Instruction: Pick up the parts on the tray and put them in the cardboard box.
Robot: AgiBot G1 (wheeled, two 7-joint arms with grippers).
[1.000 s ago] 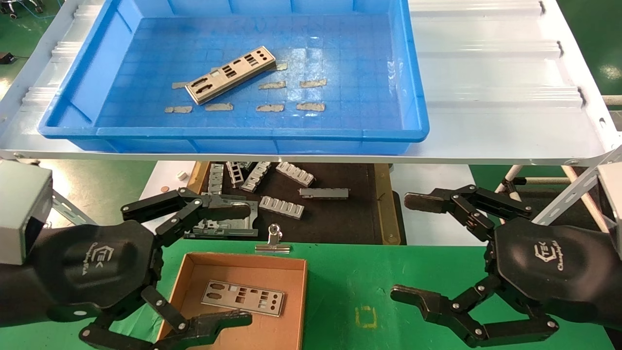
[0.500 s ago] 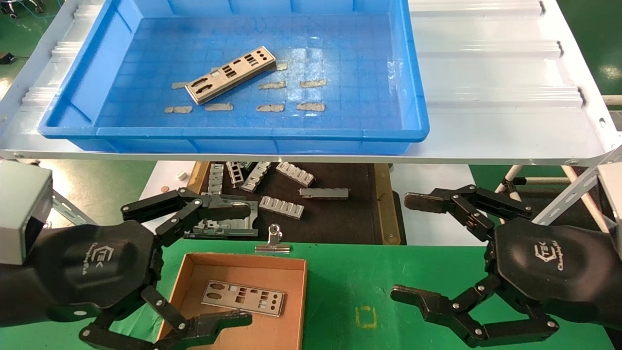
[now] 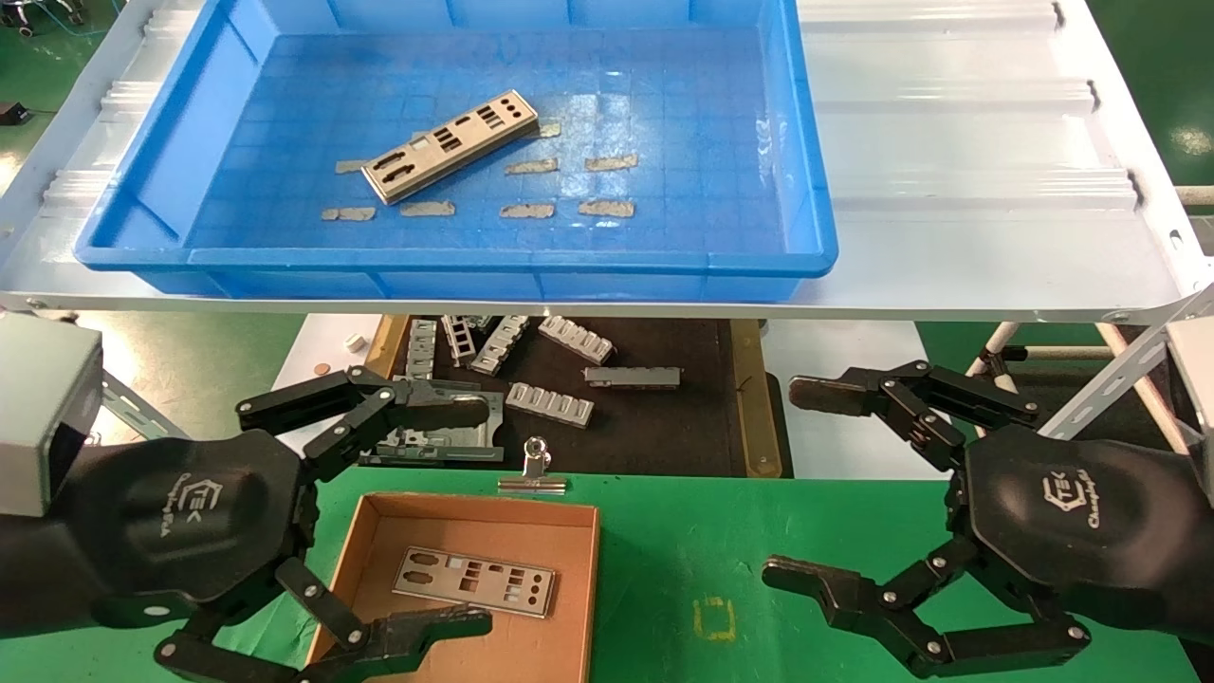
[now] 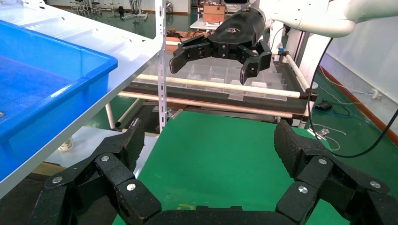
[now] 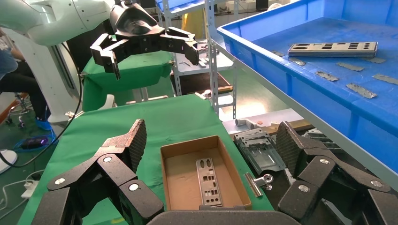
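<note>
Left gripper [image 3: 379, 517] spread wide at 7 o'clock over the cardboard box [image 3: 375, 541], one plate [image 3: 474, 581] flat inside. Right gripper [image 3: 806, 484] also spread, empty, at 4 o'clock. Remaining part [image 3: 450, 145] lies flat in the tray [image 3: 446, 264] at 11 o'clock. Likely light, stiff, slick; pinch across the long edges.

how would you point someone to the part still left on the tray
Start at the big blue tray on the white shelf. Left of its middle lies one silver plate, set diagonally. Unlike the small flat grey scraps around it, it is long, shiny and punched with port cutouts.
</note>
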